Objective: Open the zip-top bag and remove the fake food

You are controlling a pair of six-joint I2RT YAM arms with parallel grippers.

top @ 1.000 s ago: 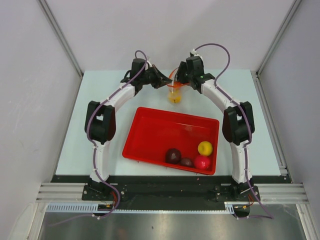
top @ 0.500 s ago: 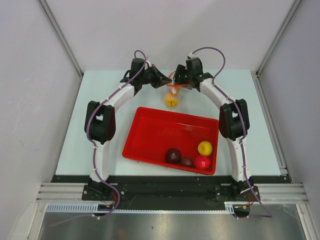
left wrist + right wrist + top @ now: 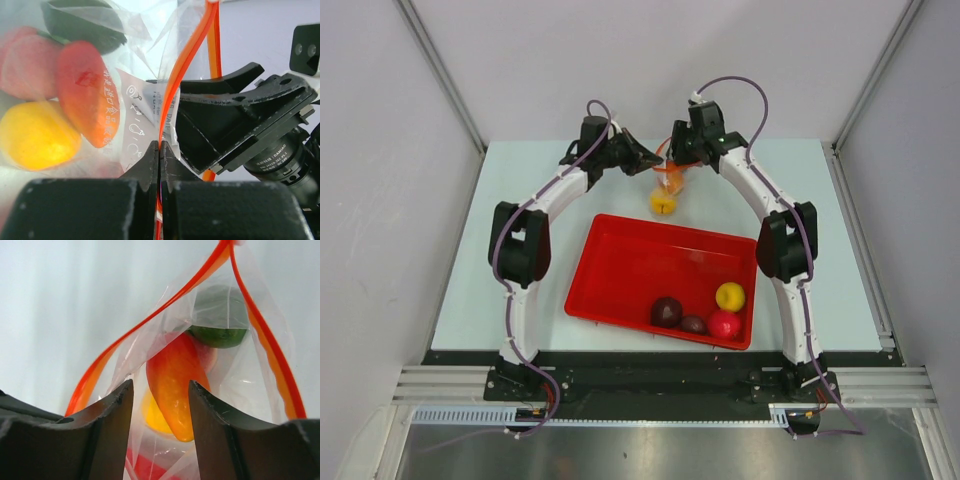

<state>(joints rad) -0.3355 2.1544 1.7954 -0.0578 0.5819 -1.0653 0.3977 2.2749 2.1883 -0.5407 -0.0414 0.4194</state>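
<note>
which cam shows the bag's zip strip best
Right wrist: the zip strip shows parted into two long orange lines. Left wrist shows a shorter stretch, pinched in the left gripper. Top external shows only a small orange smear.

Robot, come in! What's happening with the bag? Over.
Left gripper shut on zip-top bag. Right gripper open at its mouth. Some fake food inside. Nothing blocking.
</note>
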